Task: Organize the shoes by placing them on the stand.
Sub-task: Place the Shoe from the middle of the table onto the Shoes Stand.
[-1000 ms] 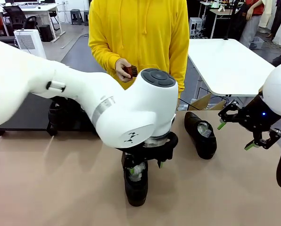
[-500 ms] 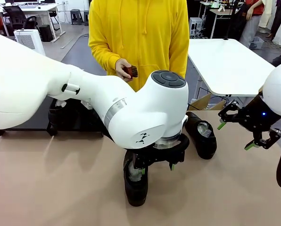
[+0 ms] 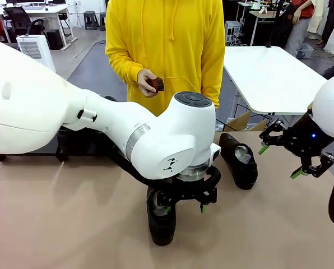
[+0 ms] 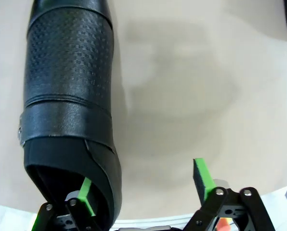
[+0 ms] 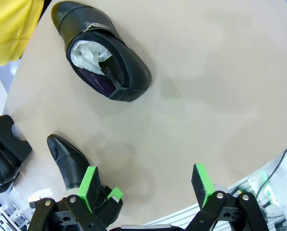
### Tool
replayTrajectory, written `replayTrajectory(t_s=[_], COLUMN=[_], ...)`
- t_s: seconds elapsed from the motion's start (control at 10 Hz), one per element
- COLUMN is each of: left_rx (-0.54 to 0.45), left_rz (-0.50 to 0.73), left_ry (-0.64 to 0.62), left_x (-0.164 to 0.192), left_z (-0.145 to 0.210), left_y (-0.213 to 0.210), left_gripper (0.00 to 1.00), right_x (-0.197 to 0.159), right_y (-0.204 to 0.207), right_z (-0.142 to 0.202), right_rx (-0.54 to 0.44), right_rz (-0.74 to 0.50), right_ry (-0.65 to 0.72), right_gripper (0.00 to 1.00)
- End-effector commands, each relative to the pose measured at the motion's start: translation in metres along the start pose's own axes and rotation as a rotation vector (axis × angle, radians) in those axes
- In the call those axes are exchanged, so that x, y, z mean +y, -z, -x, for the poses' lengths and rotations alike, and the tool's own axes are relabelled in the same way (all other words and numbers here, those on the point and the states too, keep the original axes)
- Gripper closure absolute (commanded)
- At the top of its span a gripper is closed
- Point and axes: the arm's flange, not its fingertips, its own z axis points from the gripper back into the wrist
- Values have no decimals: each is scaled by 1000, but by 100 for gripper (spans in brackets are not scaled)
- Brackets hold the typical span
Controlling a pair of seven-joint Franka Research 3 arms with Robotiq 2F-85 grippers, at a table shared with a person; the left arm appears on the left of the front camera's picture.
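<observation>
Tan matte tabletop [image 4: 206, 72] — long black shoe [image 4: 69, 72], dimpled leather.

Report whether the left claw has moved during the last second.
Yes. In the front view the left claw has shifted toward picture right and slightly lower against the long black dimpled leather shoe lying still beneath it.

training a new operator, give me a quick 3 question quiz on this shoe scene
1. True or false: the right gripper is shut on a shoe.
2. The person's hand holds: a) a brush b) a shoe c) nothing.
3. Fill in: the left gripper has one finger inside the middle shoe, the other over the bare ____.
Key: 1 false, it hangs open. 2 a. 3 table.
</observation>
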Motion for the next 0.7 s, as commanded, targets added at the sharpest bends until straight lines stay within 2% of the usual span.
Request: replayTrajectory(t_s=[0.0, 0.4, 0.6], left_rx=[53, 12, -5], left_rz=[-15, -50, -69], left_ry=[40, 55, 55], left_x=[7, 9, 11], left_z=[-6, -6, -8], left_y=[4, 9, 8], left_gripper=[24, 99, 100], right_x=[0, 0, 0], right_y=[0, 0, 0], right_z=[-1, -1, -1], right_rx=[0, 0, 0], right_rz=[-11, -11, -11], right_ry=[-21, -21, -21], right_gripper=[0, 0, 0])
